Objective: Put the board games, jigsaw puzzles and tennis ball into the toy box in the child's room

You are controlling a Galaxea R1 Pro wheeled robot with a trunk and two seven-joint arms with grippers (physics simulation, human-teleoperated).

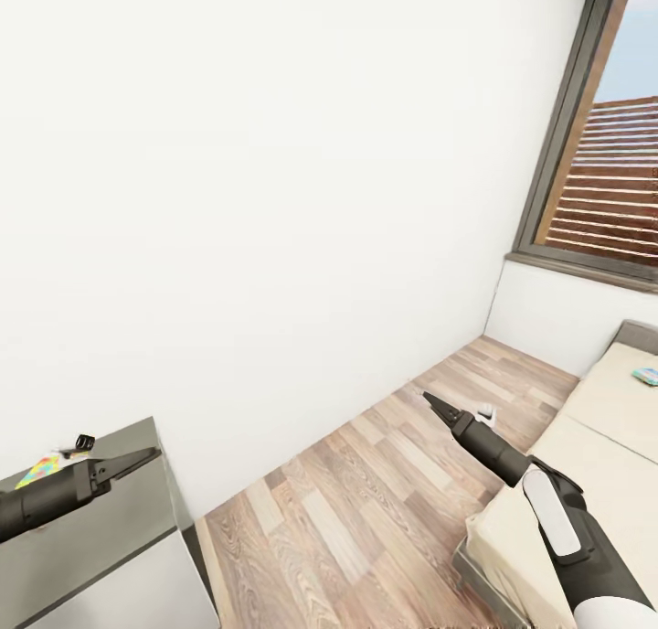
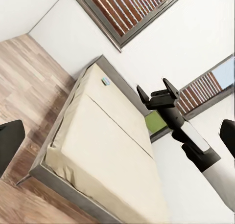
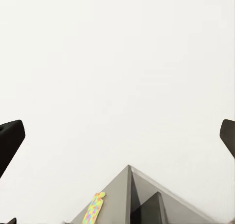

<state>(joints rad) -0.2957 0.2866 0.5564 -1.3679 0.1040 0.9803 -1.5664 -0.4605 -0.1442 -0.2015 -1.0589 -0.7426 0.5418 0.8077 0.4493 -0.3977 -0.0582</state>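
At four o'clock in your head view, a small blue board game [image 1: 645, 374] lies on the beige bed [image 1: 603, 446]; at eight o'clock a jigsaw puzzle [image 1: 40, 471] lies on the grey table [image 1: 110, 528]. Your left gripper [image 1: 137, 461] hangs over that table and your right gripper [image 1: 437, 406] over the wood floor [image 1: 366, 501], both empty with jaws parted

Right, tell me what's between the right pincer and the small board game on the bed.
Nothing visible. The right pincer hangs over bare wood floor, and the board game lies on the bed near the headboard, with open mattress between.
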